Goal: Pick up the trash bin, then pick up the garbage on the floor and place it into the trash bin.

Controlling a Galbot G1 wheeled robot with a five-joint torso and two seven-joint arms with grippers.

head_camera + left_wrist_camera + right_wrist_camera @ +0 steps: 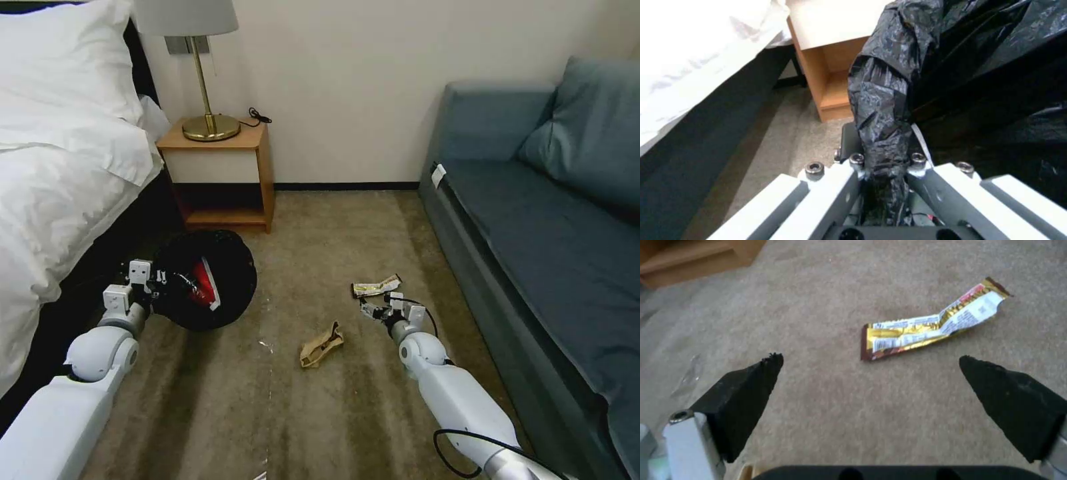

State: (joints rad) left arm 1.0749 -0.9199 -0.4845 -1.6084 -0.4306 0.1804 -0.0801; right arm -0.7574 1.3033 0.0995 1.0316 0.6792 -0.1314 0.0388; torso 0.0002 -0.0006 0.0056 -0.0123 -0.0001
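- A small round trash bin lined with a black plastic bag (213, 280) is held tilted in the left-centre of the head view, between the white-sheeted bed (60, 167) and the open brown carpet (320, 413), in front of the wooden nightstand (220, 173).
- The bin's bag-draped rim (882, 133) is clenched by the left gripper (155, 279), the crumpled black plastic being pinched between its fingers in the left wrist view.
- A red-and-white paper carton (203, 283) is seen lying inside the bin.
- The right gripper (375, 312) is held low over the carpet at centre-right, its black fingertips (751, 386) spread wide with nothing between them.
- A yellow-gold foil snack wrapper (377, 286) is found flat on the carpet just beyond the right gripper, apart from its fingertips.
- A crumpled brown paper scrap (321, 345) is found on the carpet in the lower centre, between the two arms.
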